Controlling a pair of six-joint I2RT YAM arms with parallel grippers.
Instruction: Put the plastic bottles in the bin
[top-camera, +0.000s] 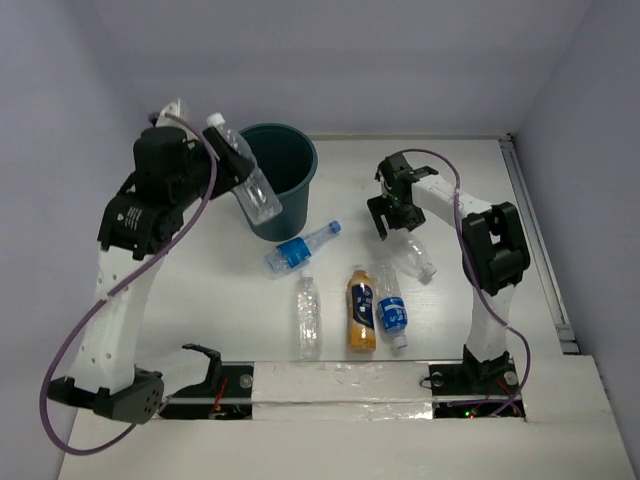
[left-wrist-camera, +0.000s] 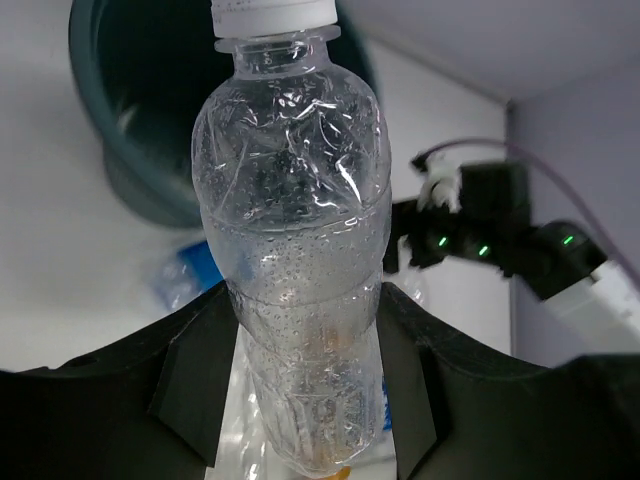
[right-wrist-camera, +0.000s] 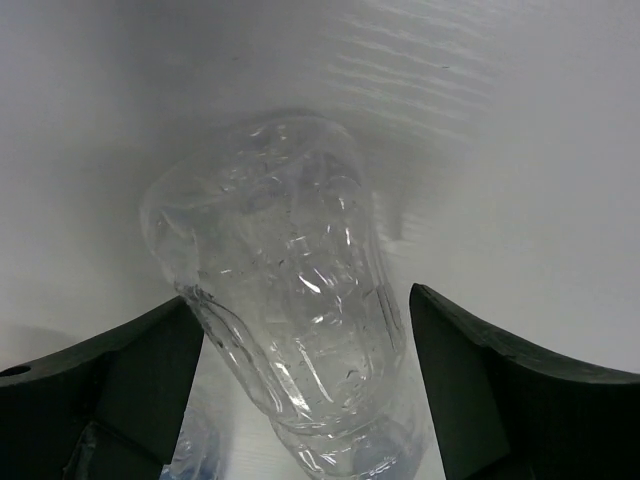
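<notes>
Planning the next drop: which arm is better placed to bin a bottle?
Left. The left claw grips a clear bottle raised by the bin; the right claw stands open around another bottle lying on the table.

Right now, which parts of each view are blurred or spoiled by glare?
Left wrist: the held bottle is sharp, the bin behind it soft. Right wrist: the lying clear bottle is fairly sharp, streaky glare on the table. Top external: even light, faint shadows.

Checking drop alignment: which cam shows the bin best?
Top external: the bin shows whole, with its rim, opening and front wall, and the held clear bottle overlaps its left edge. Left wrist catches only part of the bin, blurred, behind that bottle. Right wrist doesn't show it.
</notes>
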